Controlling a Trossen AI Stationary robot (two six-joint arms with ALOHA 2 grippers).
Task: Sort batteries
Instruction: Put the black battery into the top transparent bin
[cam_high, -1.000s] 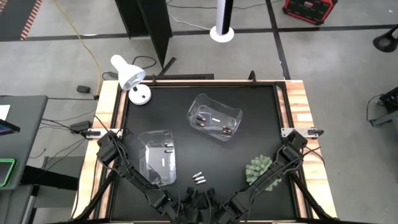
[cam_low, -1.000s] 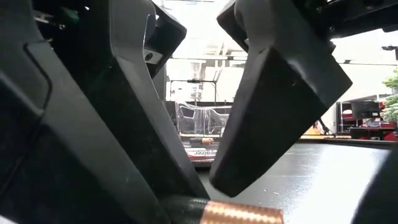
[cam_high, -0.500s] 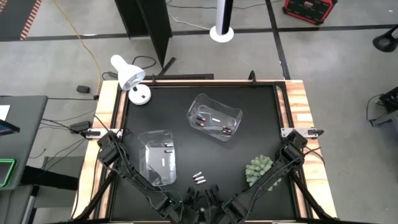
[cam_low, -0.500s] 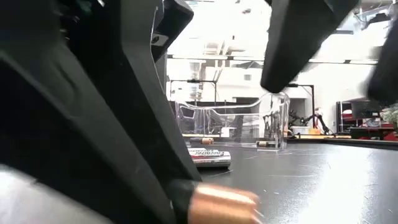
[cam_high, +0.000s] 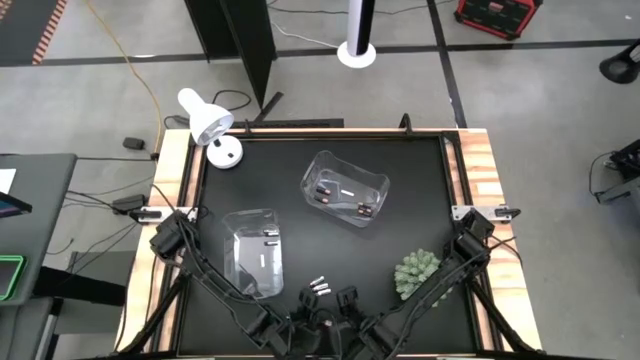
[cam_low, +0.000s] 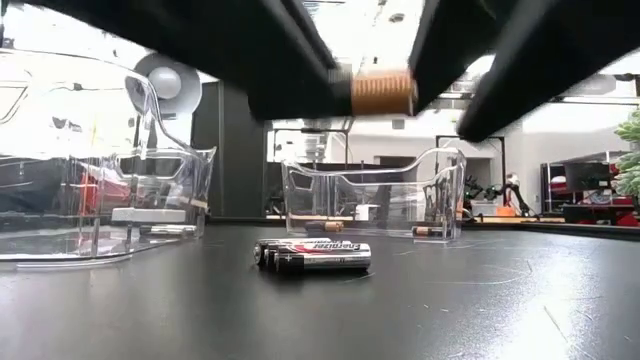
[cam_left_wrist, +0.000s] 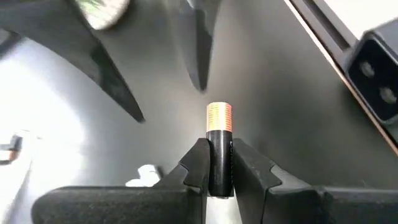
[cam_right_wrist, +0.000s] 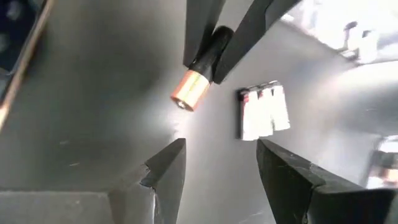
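Note:
A dark battery with a copper end hangs above the table near its front edge, with my left gripper shut on it. My right gripper stands open just beside it, fingers apart with nothing between them. Three silvery batteries lie side by side on the black tabletop, close to both grippers. Two clear bins stand farther off: one at the left, one toward the far middle. Each bin has a few batteries on its floor. My left gripper pinches the battery's dark body between its two fingers. The fingers lie along the battery, and its copper end sticks out past the fingertips. They come at it slanting down from the near left. The battery is lifted clear and lies about level in the low view.
A small green plant stands at the near right, close to my right arm. A white desk lamp stands at the far left corner. A raised wooden rim runs round the black tabletop.
My left gripper has risen and carried the copper-ended battery from the tabletop up clear of it. My right gripper has also gone up, away from the table, and tipped; its fingers have stayed apart. The silvery batteries have kept their place.

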